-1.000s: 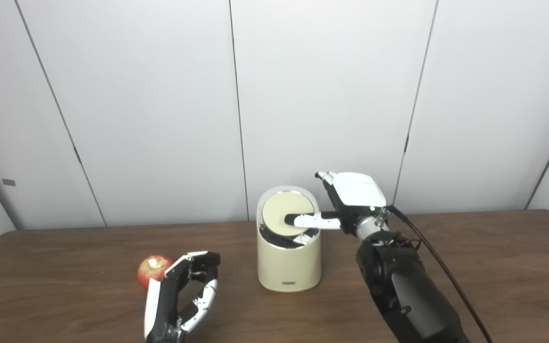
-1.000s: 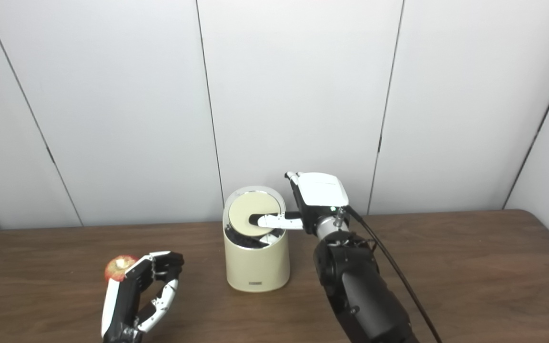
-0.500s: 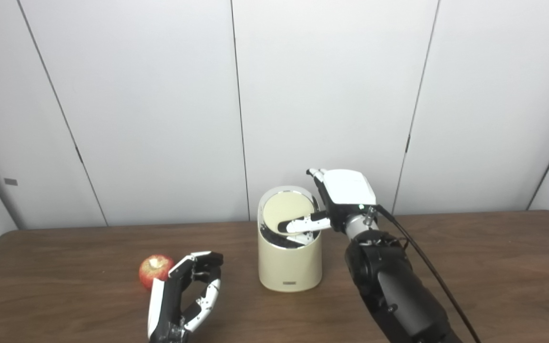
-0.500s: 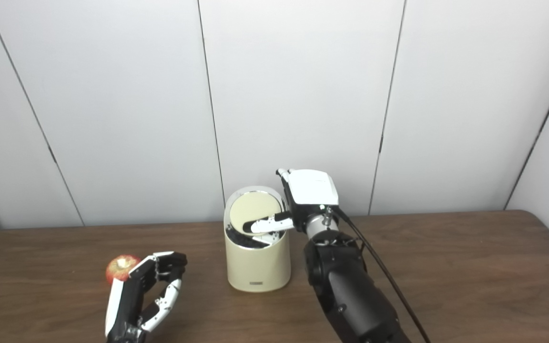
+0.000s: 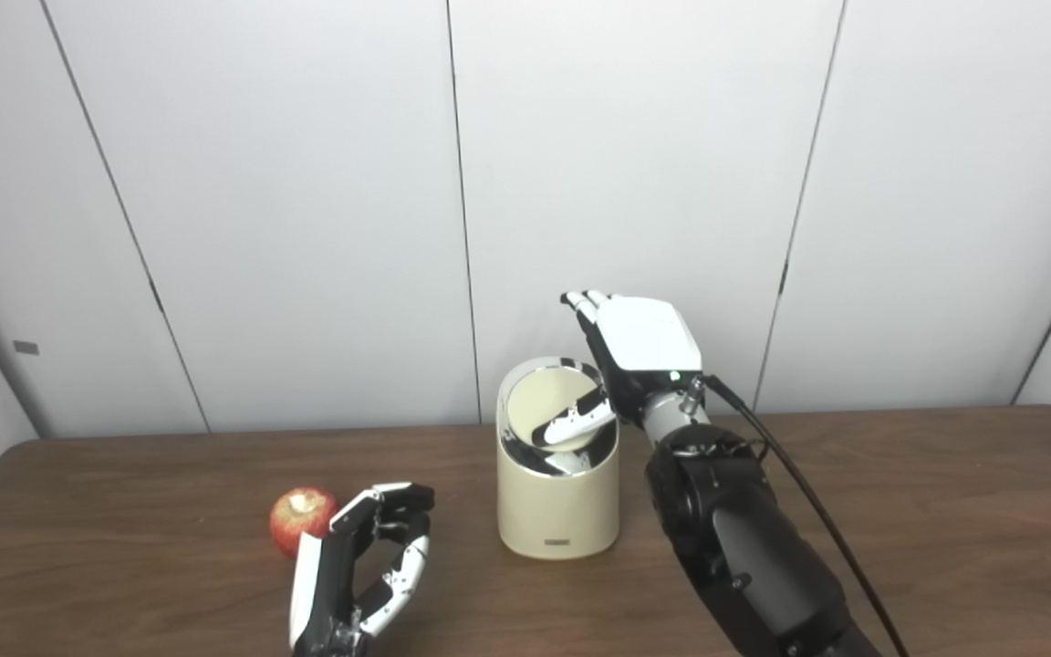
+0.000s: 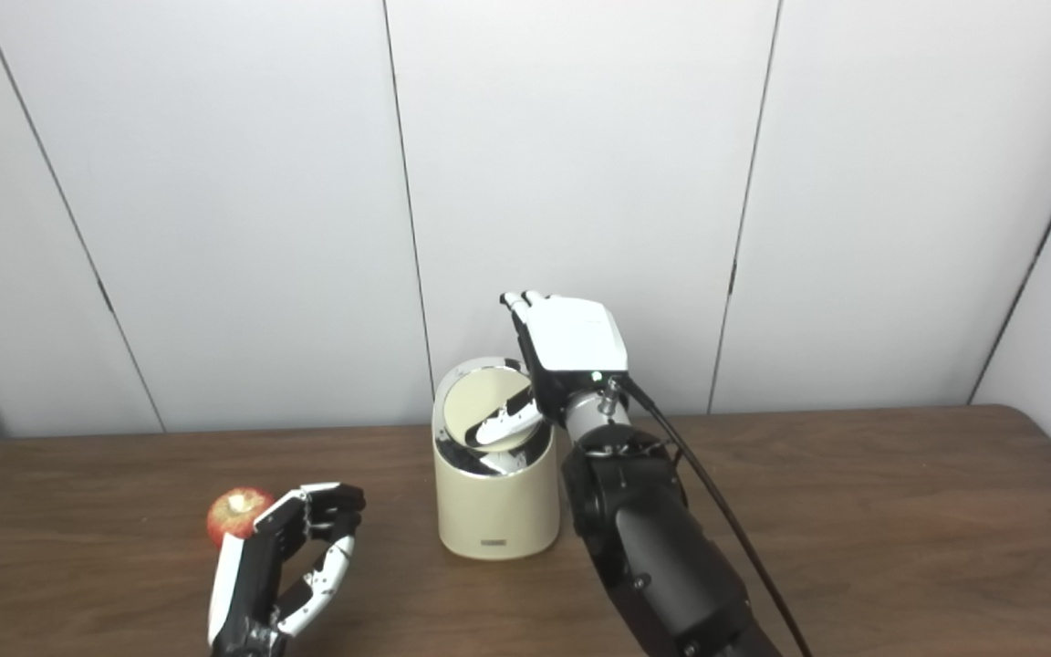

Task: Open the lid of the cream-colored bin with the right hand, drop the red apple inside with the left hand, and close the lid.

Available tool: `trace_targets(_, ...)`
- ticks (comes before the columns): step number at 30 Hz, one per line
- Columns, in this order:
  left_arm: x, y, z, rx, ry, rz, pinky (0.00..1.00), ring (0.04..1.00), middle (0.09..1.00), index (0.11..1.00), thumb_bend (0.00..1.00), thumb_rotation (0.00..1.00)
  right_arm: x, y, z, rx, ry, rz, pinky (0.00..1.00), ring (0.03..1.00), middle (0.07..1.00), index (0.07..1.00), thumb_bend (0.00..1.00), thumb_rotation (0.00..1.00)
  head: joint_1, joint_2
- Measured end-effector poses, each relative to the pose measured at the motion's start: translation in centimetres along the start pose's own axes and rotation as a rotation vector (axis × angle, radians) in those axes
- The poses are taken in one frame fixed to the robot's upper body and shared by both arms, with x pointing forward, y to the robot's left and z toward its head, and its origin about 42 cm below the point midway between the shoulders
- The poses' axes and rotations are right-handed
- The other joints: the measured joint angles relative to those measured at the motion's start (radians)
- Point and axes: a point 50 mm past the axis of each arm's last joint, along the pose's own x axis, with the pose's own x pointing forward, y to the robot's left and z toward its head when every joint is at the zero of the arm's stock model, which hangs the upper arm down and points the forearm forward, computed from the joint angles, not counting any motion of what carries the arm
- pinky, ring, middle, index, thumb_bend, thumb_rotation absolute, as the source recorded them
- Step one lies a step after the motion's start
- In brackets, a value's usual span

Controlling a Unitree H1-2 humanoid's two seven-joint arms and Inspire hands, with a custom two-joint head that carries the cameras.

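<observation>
Left eye view: cream-colored bin (image 5: 558, 497) upright, long axis vertical; lid (image 5: 551, 413) tilted, facing front-left. Right hand (image 5: 628, 360) at its right side, fingers apart, thumb (image 5: 574, 423) on lid.

Right eye view: red apple (image 6: 235, 513) on table (image 6: 900, 511), stem end up, just left of left hand (image 6: 284, 563) knuckles; fingers curled, spread, empty.
</observation>
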Motion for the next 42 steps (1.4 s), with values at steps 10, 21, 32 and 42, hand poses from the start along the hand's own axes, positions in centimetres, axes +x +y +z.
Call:
trace_targets(10, 0.0, 0.0, 0.1, 0.000, -0.003, 0.001, 0.53, 0.603, 0.631, 0.626, 0.25, 0.26, -1.2, 2.8, -2.3, -0.018, 0.042, 0.056, 0.81, 0.872, 0.901, 0.890, 0.85, 1.00, -0.006, -0.003)
trace_targets(21, 0.0, 0.1, 0.1, -0.001, -0.003, 0.000, 0.53, 0.603, 0.630, 0.625, 0.25, 0.23, -2.1, 2.4, -3.5, 0.189, 0.021, 0.019, 0.85, 0.892, 0.912, 0.894, 0.95, 1.00, -0.003, -0.003)
trace_targets(32, 0.0, 0.2, 0.0, -0.015, 0.002, -0.004, 0.54, 0.614, 0.637, 0.633, 0.24, 0.19, -6.0, 2.7, -4.9, 0.603, -0.175, -0.075, 0.89, 0.997, 1.000, 1.000, 1.00, 1.00, 0.000, -0.003)
trace_targets(42, 0.0, 0.3, -0.1, -0.031, 0.007, -0.004, 0.54, 0.617, 0.637, 0.634, 0.25, 0.18, -10.9, 3.5, -5.1, 0.743, -0.281, -0.279, 0.92, 0.991, 1.000, 1.000, 1.00, 0.92, 0.002, -0.011)
